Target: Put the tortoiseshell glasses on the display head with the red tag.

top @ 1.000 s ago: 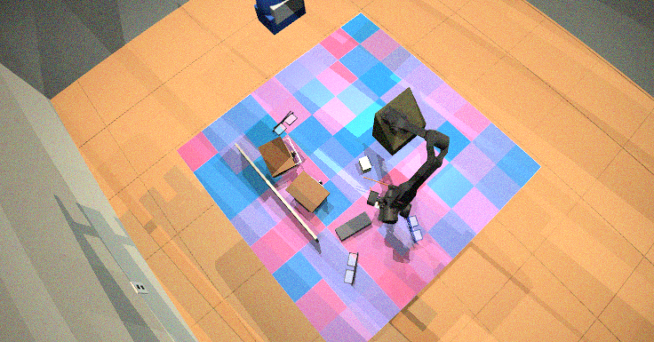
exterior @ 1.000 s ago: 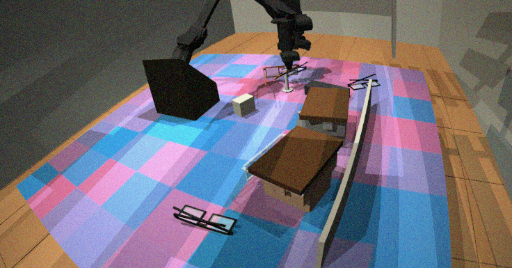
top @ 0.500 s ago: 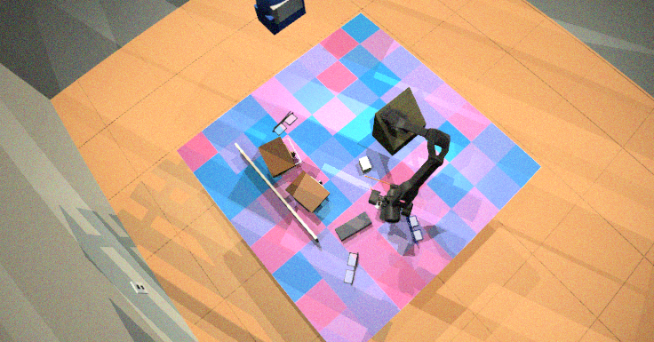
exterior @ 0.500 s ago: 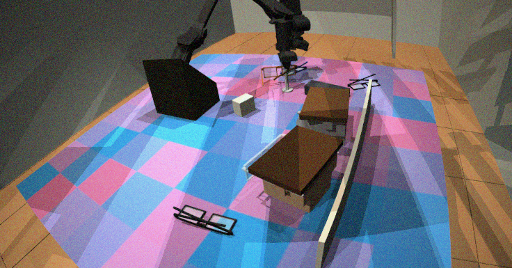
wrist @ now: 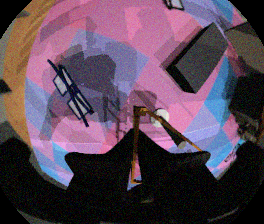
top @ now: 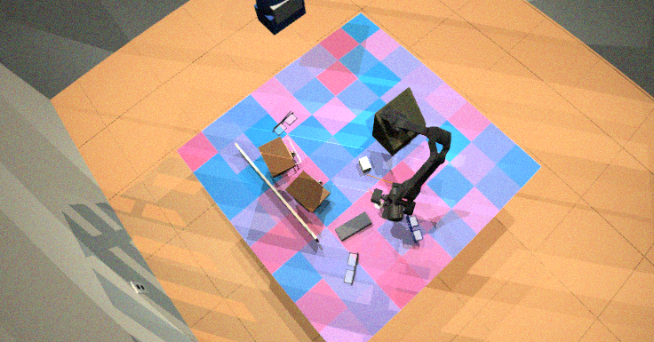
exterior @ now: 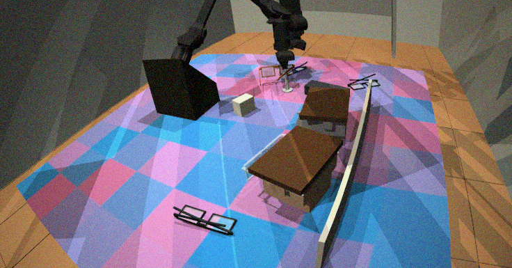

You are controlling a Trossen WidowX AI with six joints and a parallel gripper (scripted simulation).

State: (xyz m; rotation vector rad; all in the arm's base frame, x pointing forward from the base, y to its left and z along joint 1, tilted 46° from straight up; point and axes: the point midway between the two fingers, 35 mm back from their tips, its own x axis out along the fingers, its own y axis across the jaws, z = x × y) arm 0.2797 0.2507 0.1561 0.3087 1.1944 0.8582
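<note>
The tortoiseshell glasses (top: 380, 178) (exterior: 269, 67) (wrist: 135, 145) hang in my gripper (exterior: 284, 67) (wrist: 133, 131), which is shut on them above the mat; their exact grip point is dark. They are over or beside a white post stand (exterior: 287, 89) (wrist: 161, 116); contact is unclear. Two display heads with brown tops stand away from the gripper: one (top: 277, 155) (exterior: 297, 159) has pale-framed glasses (top: 299, 155) (exterior: 264, 152) at its front, the other (top: 307, 191) (exterior: 325, 102) shows no glasses. I cannot make out a red tag on either head.
Dark blue glasses (top: 410, 225) (wrist: 72, 91) lie near the gripper. A grey box (top: 353, 226) (wrist: 200, 60), a white block (top: 364, 163) (exterior: 243, 105) and two black pairs of glasses are on the mat. A long pale bar (top: 276, 193) (exterior: 348, 173) runs behind the heads.
</note>
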